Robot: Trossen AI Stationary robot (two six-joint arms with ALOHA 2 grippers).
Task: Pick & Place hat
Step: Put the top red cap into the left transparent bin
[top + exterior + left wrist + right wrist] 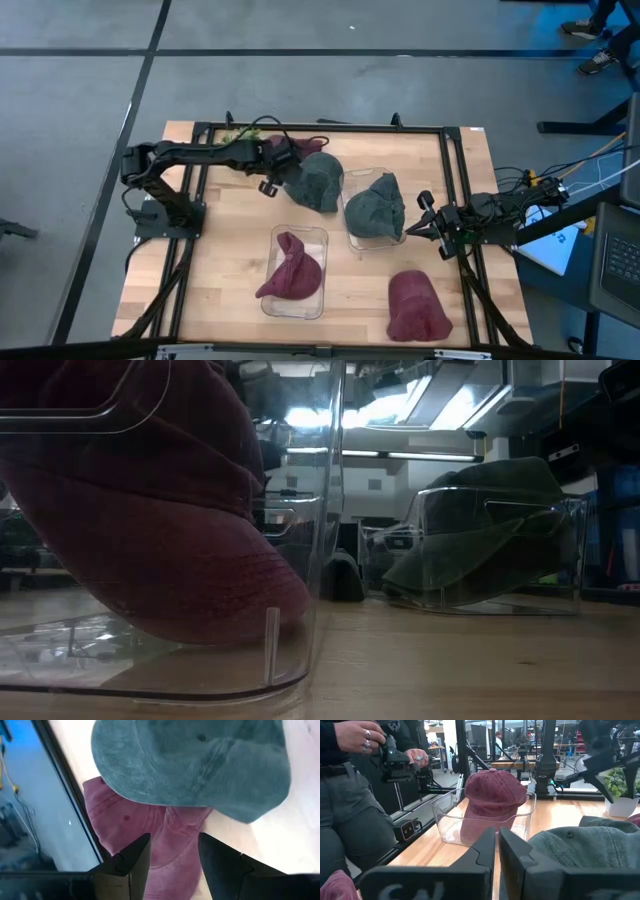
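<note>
At the table's far edge — left pincer (268, 172) open above a red hat (160, 840).

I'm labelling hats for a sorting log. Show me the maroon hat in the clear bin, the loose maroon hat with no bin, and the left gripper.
maroon hat in the clear bin (293, 268): high view, crown.
loose maroon hat (416, 308): high view, crown.
left gripper (174, 851): left wrist view, gap between its open fingers.

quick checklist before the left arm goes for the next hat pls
1. Left claw open: ok.
2. Target under it: maroon hat, partly beneath the green hat; free to lift: not ok.
3. Left claw touching a hat yet: cannot tell.
4. Near bin already holds a maroon hat: ok.
5. Far bin holds a green hat: ok.
6. Right claw beside the far bin, off the left arm's path: ok.
</note>
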